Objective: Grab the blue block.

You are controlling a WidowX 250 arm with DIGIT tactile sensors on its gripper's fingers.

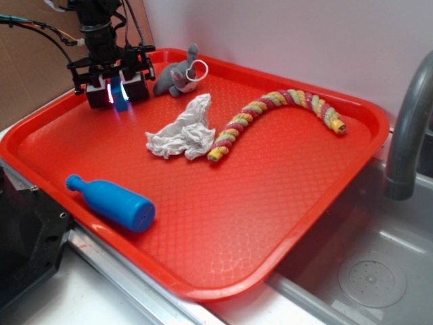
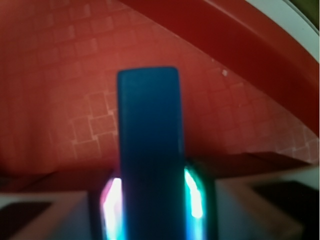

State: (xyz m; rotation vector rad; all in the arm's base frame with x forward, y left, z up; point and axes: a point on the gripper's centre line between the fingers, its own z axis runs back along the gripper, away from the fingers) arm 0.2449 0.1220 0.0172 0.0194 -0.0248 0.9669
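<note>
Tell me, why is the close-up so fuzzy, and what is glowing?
Wrist view: the blue block sits too near the lens, so it blurs; pink and green lights glow beside it. Exterior view: sharp and evenly lit, with the same glow at the hand.

Arm: black, reaching in at the far left of the scene, wrist pointing straight down, cables trailing off to the left.
Gripper (image 1: 119,93): vertical, low, at the far left.
Fingers (image 1: 139,87): close together, pressed against a blue block (image 2: 150,150) held upright between them.
Pads (image 2: 194,197): glowing pink and cyan.
</note>
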